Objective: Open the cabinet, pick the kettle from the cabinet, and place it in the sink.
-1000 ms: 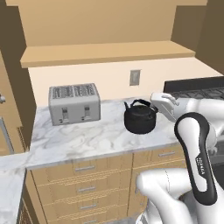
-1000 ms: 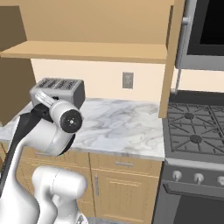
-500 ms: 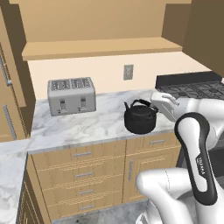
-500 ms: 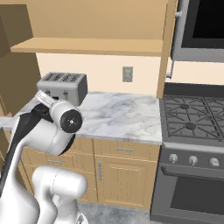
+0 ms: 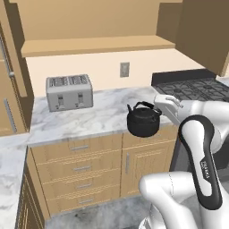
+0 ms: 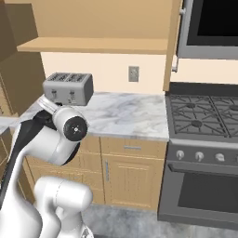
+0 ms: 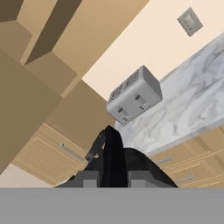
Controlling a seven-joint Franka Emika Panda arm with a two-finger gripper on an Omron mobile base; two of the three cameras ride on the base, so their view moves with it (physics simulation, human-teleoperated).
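The small black kettle (image 5: pixel 143 121) hangs in the air over the front edge of the marble counter (image 5: pixel 98 116). My gripper (image 5: pixel 154 107) is shut on its arched handle. In the hand view the handle (image 7: pixel 113 151) rises between the finger tips of the gripper (image 7: pixel 113 176), with the round body (image 7: pixel 140 168) below. The cabinet (image 5: pixel 98 44) stands open above the counter, its shelf bare, one door (image 5: pixel 203 31) swung out at the right. The sink is out of view.
A silver toaster (image 5: pixel 69 91) stands at the counter's back left. A black stove (image 6: pixel 204 111) adjoins the counter on the right, with a microwave (image 6: pixel 211 23) above it. Tan drawers (image 5: pixel 76 165) with short handles sit below the counter.
The whole picture has shifted because the base has driven: the stove shows more and the counter sits further off. The kettle stays held in the shut gripper.
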